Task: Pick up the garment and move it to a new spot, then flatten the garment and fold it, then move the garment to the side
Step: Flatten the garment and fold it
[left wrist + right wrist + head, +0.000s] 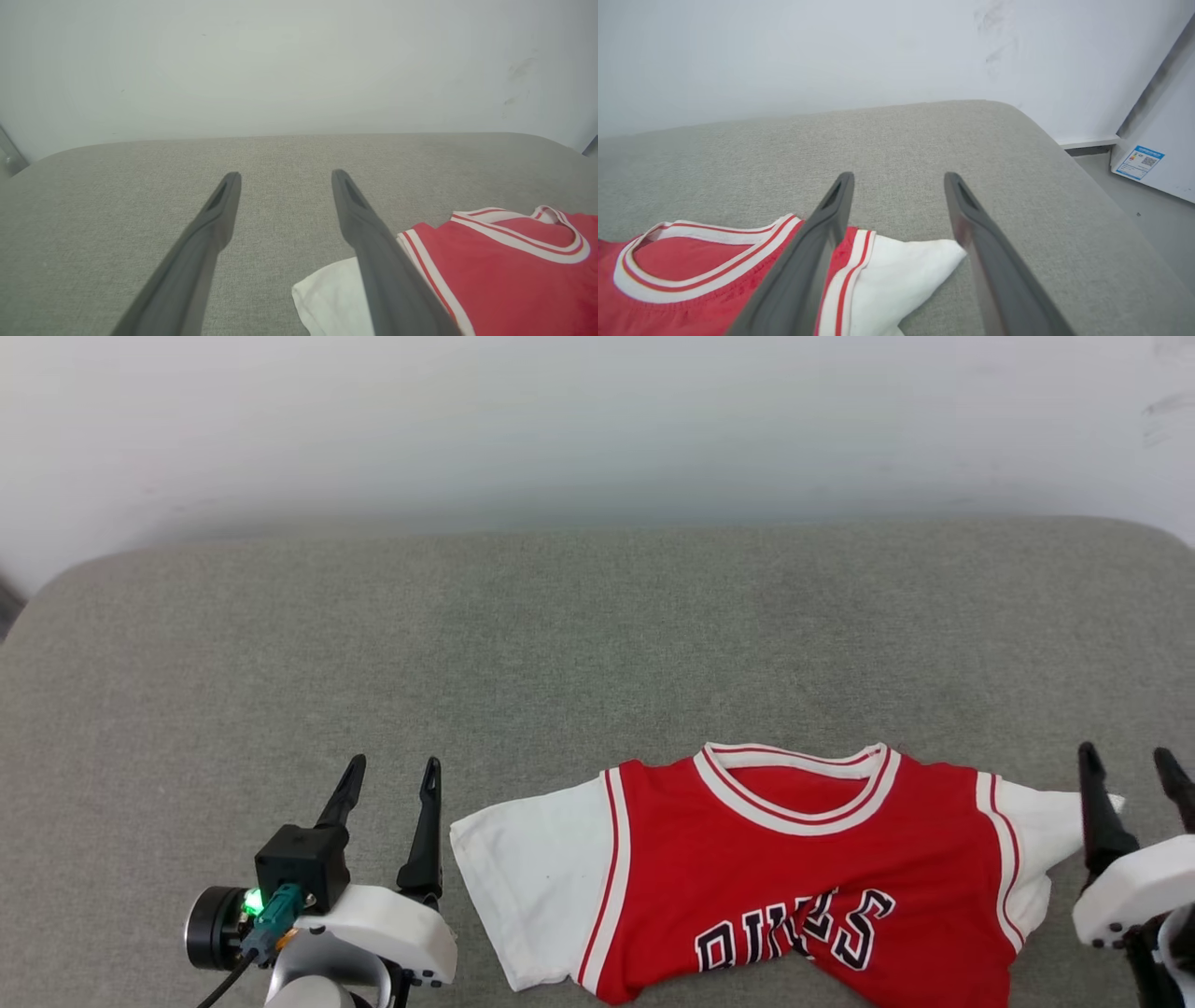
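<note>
The garment [794, 877], a red jersey T-shirt with white sleeves, a striped collar and black lettering, lies face up on the grey cushion [560, 644], collar toward the wall, its lower part cut off by the head view's bottom edge. My left gripper [390, 777] stands open just left of its white sleeve [327, 298], apart from it. At the far right my right gripper [1130, 763] is open too, its fingers above the other white sleeve [901, 275]. The collar [700, 252] shows in the right wrist view. Nothing is held.
The grey cushion runs back to a pale wall [597, 420] and has rounded corners. In the right wrist view its right edge drops to a grey floor [1134, 186], where a white panel with a blue label [1139, 162] stands.
</note>
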Tool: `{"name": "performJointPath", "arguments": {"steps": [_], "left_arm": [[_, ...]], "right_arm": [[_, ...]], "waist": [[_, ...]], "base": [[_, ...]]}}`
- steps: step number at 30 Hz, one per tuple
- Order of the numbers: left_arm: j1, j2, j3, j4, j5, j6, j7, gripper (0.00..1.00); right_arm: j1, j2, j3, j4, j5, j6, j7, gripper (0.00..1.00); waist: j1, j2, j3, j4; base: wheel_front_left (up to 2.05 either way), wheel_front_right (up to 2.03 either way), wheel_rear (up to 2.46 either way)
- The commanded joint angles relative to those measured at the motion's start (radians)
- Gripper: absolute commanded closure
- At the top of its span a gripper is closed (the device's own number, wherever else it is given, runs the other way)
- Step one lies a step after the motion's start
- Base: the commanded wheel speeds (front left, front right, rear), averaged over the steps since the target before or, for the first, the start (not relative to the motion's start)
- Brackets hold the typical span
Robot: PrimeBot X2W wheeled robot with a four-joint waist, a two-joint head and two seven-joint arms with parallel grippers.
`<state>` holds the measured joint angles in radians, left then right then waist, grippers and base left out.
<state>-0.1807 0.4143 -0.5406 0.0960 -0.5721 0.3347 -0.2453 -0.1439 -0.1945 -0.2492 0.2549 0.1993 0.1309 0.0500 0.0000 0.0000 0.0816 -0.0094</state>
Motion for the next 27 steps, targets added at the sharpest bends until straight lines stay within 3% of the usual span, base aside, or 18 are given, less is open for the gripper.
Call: {"name": "performJointPath", "arguments": {"steps": [1, 13, 18, 23, 27], "left_arm": [[0.015, 0.000, 0.003, 0.004, -0.007, 0.002, -0.001, 0.00], [0.072, 0.006, 0.007, 0.051, -0.047, 0.018, 0.034, 0.00], [0.043, 0.020, -0.016, 0.062, -0.055, -0.007, 0.084, 0.00], [-0.053, 0.064, -0.080, 0.099, -0.105, -0.102, 0.334, 0.00], [-0.116, 0.088, -0.086, 0.148, -0.174, -0.149, 0.509, 0.00]], "right_arm": [[0.031, 0.012, 0.022, -0.037, -0.014, 0.000, -0.021, 0.00], [0.237, 0.099, 0.212, -0.332, -0.032, 0.000, -0.065, 0.00], [0.273, 0.121, 0.237, -0.397, -0.027, -0.001, -0.048, 0.00], [0.269, 0.129, 0.258, -0.443, -0.022, 0.000, -0.031, 0.00], [0.250, 0.132, 0.280, -0.441, -0.017, 0.000, -0.030, 0.00]], "waist": [[0.0000, 0.0000, -0.030, -0.014], [0.0000, 0.0000, -0.096, -0.040], [0.0000, 0.0000, -0.094, -0.054], [0.0000, 0.0000, -0.056, -0.075], [0.0000, 0.0000, -0.015, -0.106]], "base": [[0.00, 0.00, 0.00], [0.00, 0.00, 0.00], [0.00, 0.00, 0.00], [0.00, 0.00, 0.00], [0.00, 0.00, 0.00]]}}
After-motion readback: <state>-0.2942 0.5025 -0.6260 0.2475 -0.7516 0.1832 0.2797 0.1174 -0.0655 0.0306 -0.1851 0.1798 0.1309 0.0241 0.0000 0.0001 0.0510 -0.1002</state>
